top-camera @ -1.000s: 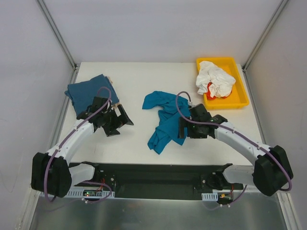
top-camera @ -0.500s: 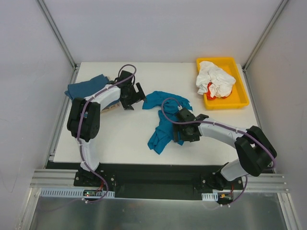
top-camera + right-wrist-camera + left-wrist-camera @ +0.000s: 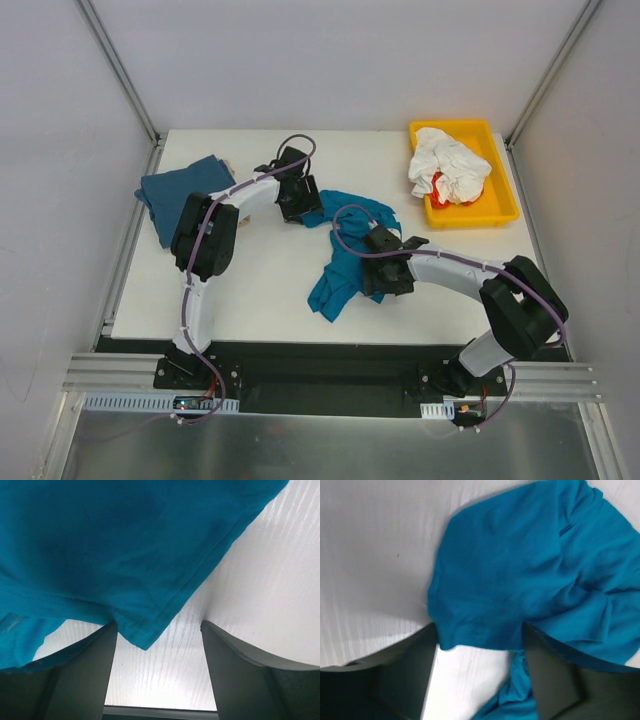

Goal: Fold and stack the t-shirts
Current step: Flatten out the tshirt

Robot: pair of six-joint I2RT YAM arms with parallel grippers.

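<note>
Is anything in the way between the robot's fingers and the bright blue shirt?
Nothing visible is. One edge of the crumpled teal-blue cloth t-shirt lies between the open fingers of the left gripper, and another corner lies between the open fingers of the right gripper, on the white table.

I see a yellow tray [image 3: 478,213] sitting on the back right corner of a white table [image 3: 270,285]. Inside the tray lies a crumpled white cloth [image 3: 448,165] with a red patch. A slanted metal post [image 3: 560,70] rises just behind the tray, against grey walls.
</note>
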